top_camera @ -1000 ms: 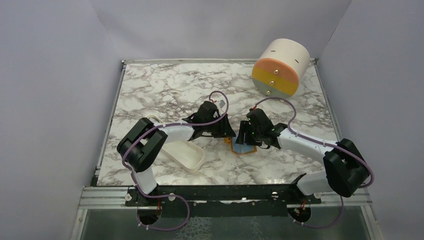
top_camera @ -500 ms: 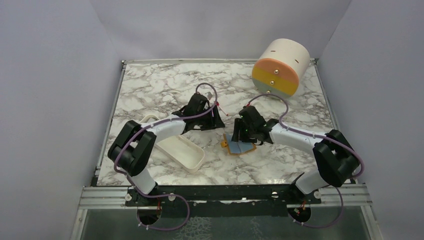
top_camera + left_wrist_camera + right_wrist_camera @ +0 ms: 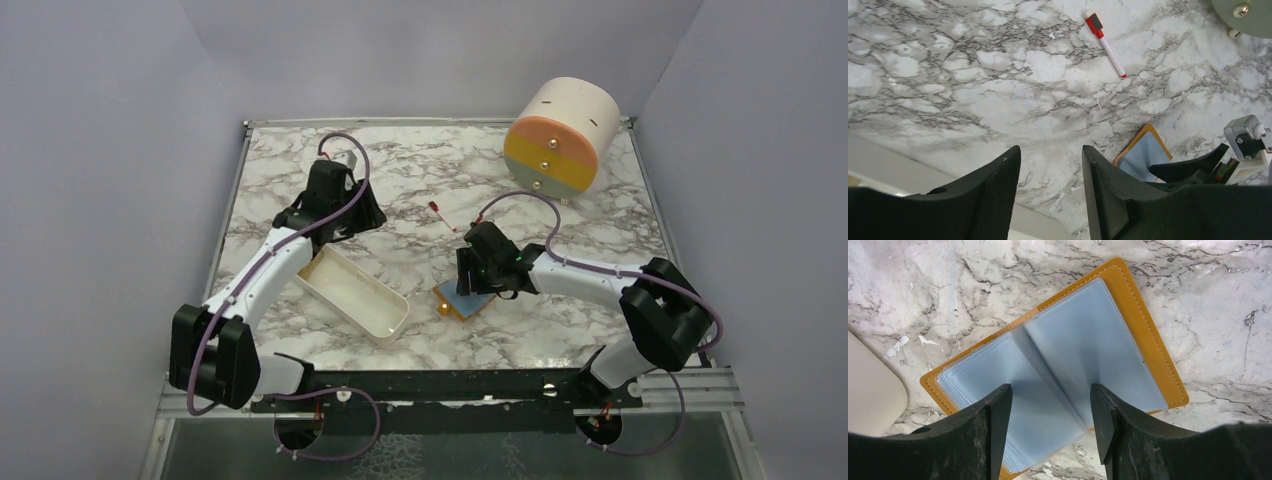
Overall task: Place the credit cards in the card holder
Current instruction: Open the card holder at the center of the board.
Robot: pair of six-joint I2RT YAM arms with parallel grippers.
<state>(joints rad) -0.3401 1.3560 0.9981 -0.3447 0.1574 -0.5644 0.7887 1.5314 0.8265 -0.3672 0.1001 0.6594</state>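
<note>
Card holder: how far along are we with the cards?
Done: card holder lies open, blue-grey sleeves up. In hand: right gripper, open, sits over its fold; left gripper hovers open and empty by the white tray. Left: no credit card shows in any view, so loading is unconfirmed.

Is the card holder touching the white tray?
Apart. The right wrist view shows a strip of bare table between the card holder and the white tray.

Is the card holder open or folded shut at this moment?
Open. The card holder lies spread on the table, its blue-grey inner sleeves facing up.
</note>
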